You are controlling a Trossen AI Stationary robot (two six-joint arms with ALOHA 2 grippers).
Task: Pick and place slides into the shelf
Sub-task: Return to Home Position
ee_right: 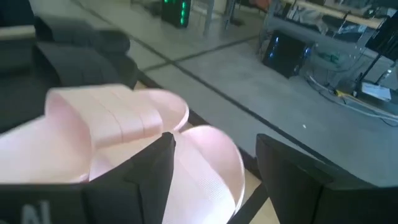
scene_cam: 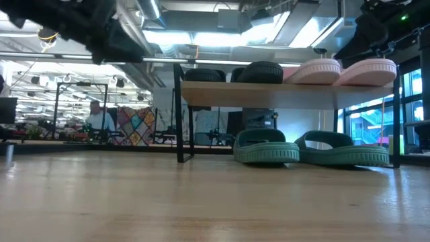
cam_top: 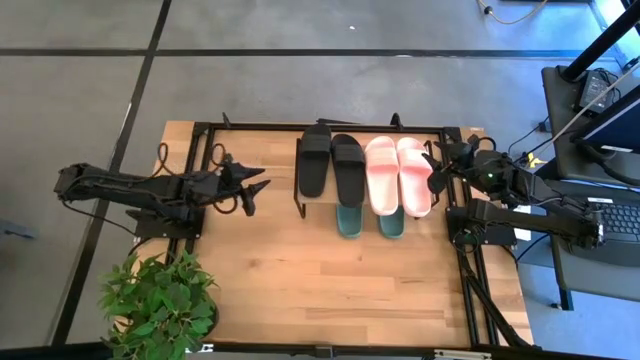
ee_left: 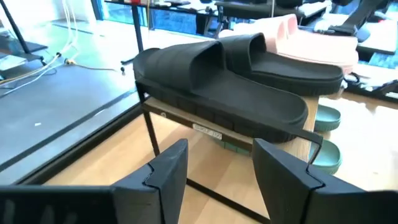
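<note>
The shelf is a black tube rack with a wooden board, standing at the table's far middle. On the board lie two black slides and, to their right, two light pink slides. Two dark green slides rest on the table under the board. My left gripper hangs open to the left of the shelf, facing the black slides, with nothing between its fingers. My right gripper is open just right of the pink slides, above them.
A potted plant stands at the table's near left corner. The near half of the wooden table is bare board. A desk with equipment stands off the table's right side.
</note>
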